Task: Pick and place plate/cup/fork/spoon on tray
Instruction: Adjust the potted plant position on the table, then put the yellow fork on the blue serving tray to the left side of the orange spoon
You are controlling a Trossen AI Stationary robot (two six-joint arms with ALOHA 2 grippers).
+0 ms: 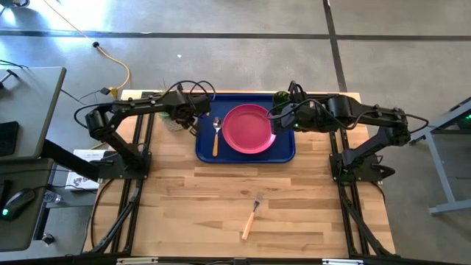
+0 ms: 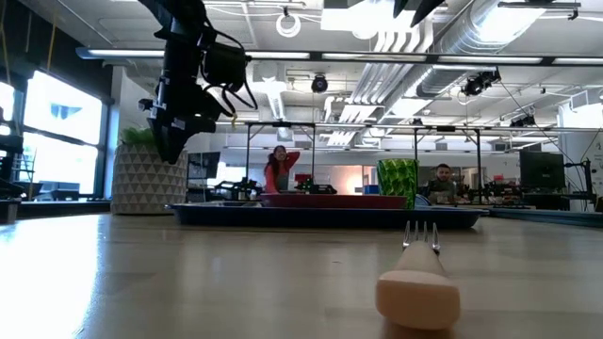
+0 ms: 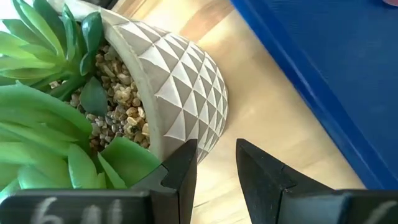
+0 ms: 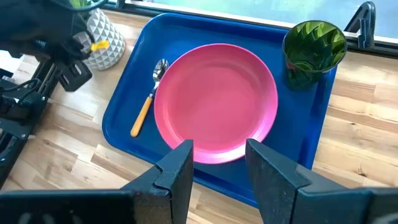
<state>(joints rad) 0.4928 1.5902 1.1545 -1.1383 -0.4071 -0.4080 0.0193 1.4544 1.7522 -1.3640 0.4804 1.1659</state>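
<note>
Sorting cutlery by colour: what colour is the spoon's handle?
Orange, on the spoon lying in the tray; the right wrist view shows it best.

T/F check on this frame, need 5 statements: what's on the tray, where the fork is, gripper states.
1. The plate lies on the tray. True.
2. The fork lies on the tray. False: it lies on the bare table, apart from the tray.
3. The spoon lies on the tray beside the plate. True.
4. The cup stands on the table. False: it stands in a tray corner.
5. The right gripper holds the plate. False: open, empty, above it. The left gripper is open by the plant pot.
</note>
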